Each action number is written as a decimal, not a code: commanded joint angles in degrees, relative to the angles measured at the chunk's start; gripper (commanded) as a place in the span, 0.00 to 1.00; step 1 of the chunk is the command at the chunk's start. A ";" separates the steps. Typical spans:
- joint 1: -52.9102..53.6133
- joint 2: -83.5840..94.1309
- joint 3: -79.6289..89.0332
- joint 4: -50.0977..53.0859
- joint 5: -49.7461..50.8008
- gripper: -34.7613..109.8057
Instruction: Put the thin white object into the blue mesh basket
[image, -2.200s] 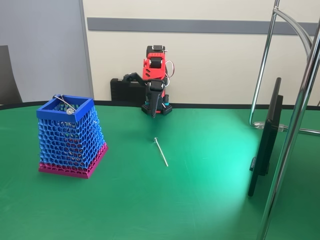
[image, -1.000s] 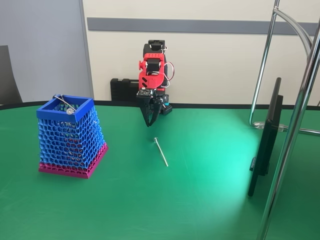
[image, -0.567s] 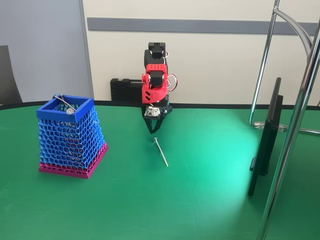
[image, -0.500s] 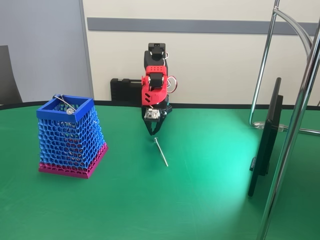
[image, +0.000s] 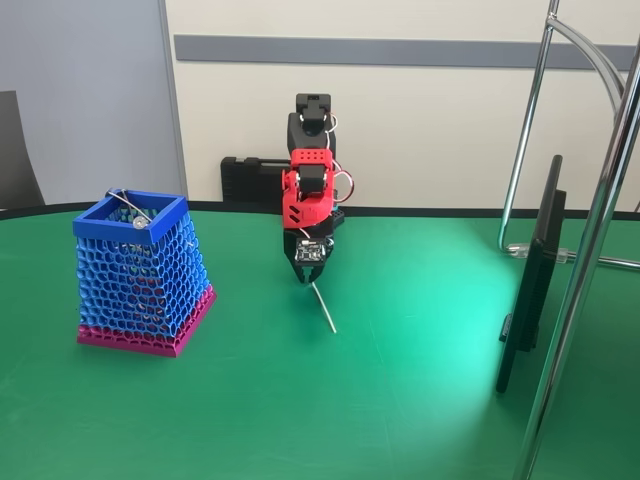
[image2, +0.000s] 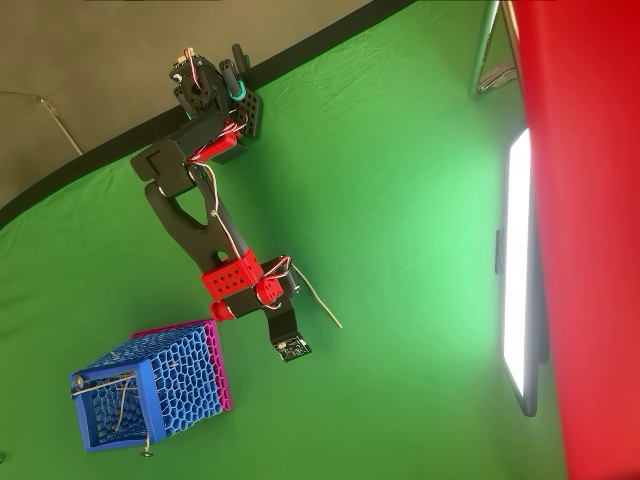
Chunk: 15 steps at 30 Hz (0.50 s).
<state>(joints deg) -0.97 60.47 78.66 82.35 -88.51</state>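
Observation:
The thin white object (image: 325, 312) lies on the green table, slanting toward the front right. Its far, knobbed end sits just under my gripper (image: 303, 279). The gripper points straight down with its jaws open astride that end, tips close to the table. From overhead, the white stick (image2: 320, 303) runs out from beside the red and black wrist. The blue mesh basket (image: 140, 270) with its magenta base stands upright to the left, well apart from the gripper. It sits at the lower left in the overhead view (image2: 150, 385).
A grey wire with a round disc (image: 130, 215) rests inside the basket against its rim. A dark monitor (image: 530, 280) stands edge-on at the right, with chrome stand tubes (image: 590, 250) beside it. Open green table lies between the stick and the basket.
The arm has reached straight down. The gripper opened on the way and has come down onto the stick's far end. Stick and basket have not moved.

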 joint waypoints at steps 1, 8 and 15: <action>-0.97 -0.26 -2.55 0.44 -0.09 0.31; -3.25 0.18 -1.85 0.53 1.14 0.31; -4.13 1.32 0.18 0.53 1.49 0.31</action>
<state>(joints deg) -5.01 59.68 78.66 82.35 -87.63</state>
